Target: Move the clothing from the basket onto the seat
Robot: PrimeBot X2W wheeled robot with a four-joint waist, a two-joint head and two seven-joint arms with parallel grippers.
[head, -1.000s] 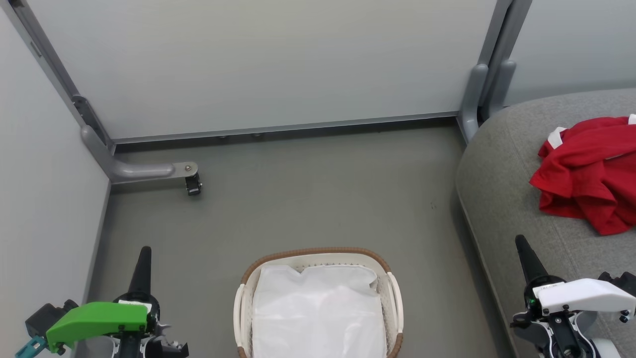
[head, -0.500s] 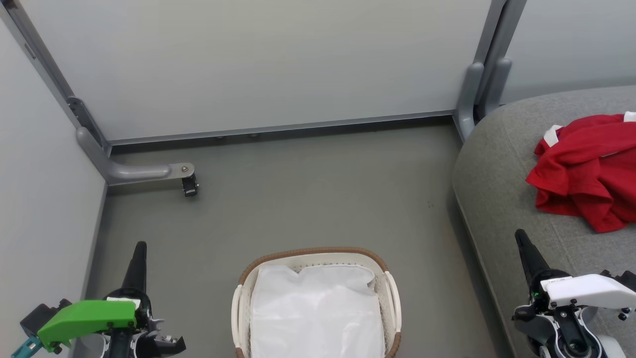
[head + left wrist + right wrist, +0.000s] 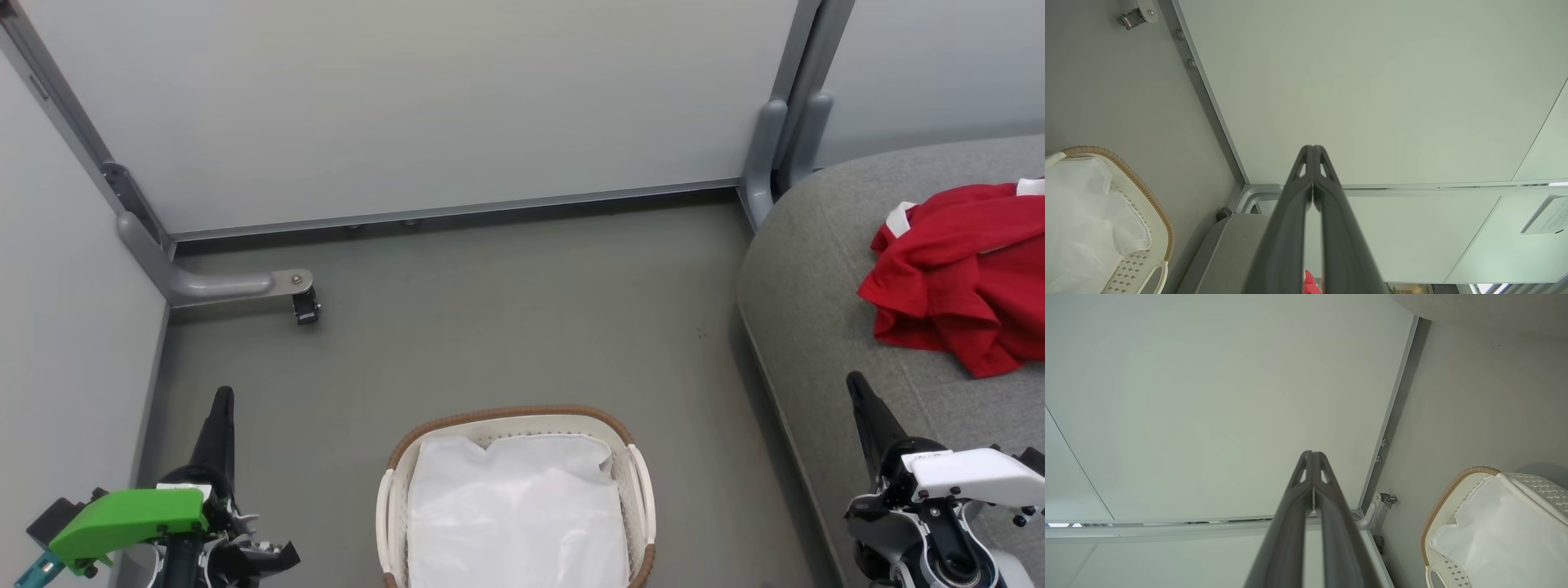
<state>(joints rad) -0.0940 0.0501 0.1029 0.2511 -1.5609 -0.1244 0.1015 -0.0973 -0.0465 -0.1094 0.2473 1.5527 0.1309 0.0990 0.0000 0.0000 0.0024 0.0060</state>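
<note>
On the seat [image 3: 816,310], at the head view's right, lies the clothing [image 3: 955,278], a crumpled red heap with white trim at its upper edge, running off the frame's right side; how many garments make the heap cannot be told. Down at centre bottom sits the basket [image 3: 506,414], brown woven rim showing, and inside it the white liner [image 3: 514,506], rumpled, covering the bottom; grey floor [image 3: 506,327] lies between basket and seat, the two well apart.

And the arms: the left gripper [image 3: 1312,148] hangs left of the basket, fingers pressed together at the tips, nothing between them; the right gripper [image 3: 1312,454] is over the seat's near edge, below the red heap and apart from it, fingers likewise closed tip to tip on nothing. A green cover [image 3: 126,523] caps the left wrist, a white cover [image 3: 971,474] the right.

Further out, pale partition panels [image 3: 424,114] wall the space; a grey frame foot with a small black caster [image 3: 305,308] juts onto the floor at far left; a grey post [image 3: 763,155] stands just beside the seat's far corner. A paper notice [image 3: 1545,214] hangs on a panel in the left wrist view; its writing is too small to read.
</note>
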